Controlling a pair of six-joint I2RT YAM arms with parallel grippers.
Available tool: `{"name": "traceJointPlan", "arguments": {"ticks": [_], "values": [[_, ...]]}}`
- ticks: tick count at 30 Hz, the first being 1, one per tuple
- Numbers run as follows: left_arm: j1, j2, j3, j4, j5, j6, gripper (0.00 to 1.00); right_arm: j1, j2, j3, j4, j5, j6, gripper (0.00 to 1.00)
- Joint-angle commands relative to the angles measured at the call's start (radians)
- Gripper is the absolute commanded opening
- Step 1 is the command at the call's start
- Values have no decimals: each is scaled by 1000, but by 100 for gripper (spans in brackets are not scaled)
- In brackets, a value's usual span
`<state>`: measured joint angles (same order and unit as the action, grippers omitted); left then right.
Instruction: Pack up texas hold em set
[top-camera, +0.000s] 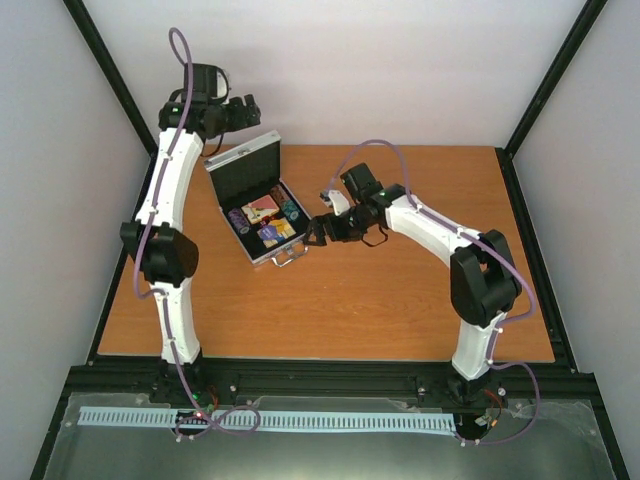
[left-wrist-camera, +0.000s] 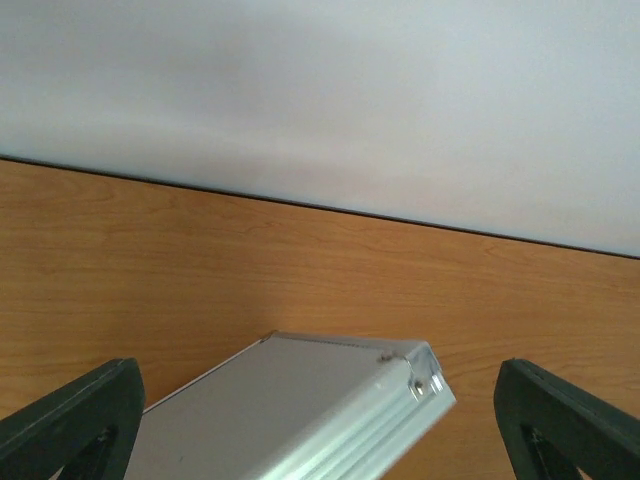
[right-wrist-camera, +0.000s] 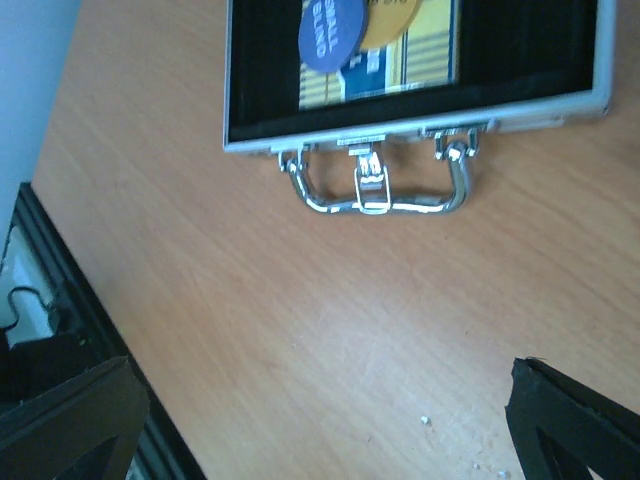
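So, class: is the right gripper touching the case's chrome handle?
Apart. The right wrist view shows the handle well clear of the open right gripper, with bare table between them.

The case (top-camera: 245, 168) is silver aluminium. Its lid's outer skin looks smooth and satin, with ribbed, brighter edge strips. The lining (right-wrist-camera: 262, 70) is matt black. The handle (right-wrist-camera: 410, 208) is polished, mirror-bright metal. The blue chip (right-wrist-camera: 330, 35) looks matt, with printed lettering. The worktop (top-camera: 400, 300) is smooth wood-grain with a faint sheen. The left hand (left-wrist-camera: 315, 370) has matt black plastic fingers (left-wrist-camera: 70, 420).
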<state>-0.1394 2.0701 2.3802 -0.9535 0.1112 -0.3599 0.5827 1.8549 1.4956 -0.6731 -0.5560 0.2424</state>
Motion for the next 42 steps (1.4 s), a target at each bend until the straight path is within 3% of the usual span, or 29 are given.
{"name": "traceJointPlan", "arguments": {"ticks": [1,7,14,27,35,42], "values": [[30,73,92,63,156,-45,98,-32,-45,-64,46,-151,-37,100],[65,129,70,45,184,-29,97,-60,-72,-99,26,-220,-87,100],[79,70,-66,75,287,-45,97,-67,-75,-101,18,-247,-91,100],[77,-209,-533,218,420,-149,95,-76,-151,-207,18,-271,-111,100],[75,-320,-669,234,432,-149,95,-83,-162,-282,139,-296,-20,100],[44,-421,-848,295,530,-144,95,-82,-38,-232,266,-409,59,100]]}}
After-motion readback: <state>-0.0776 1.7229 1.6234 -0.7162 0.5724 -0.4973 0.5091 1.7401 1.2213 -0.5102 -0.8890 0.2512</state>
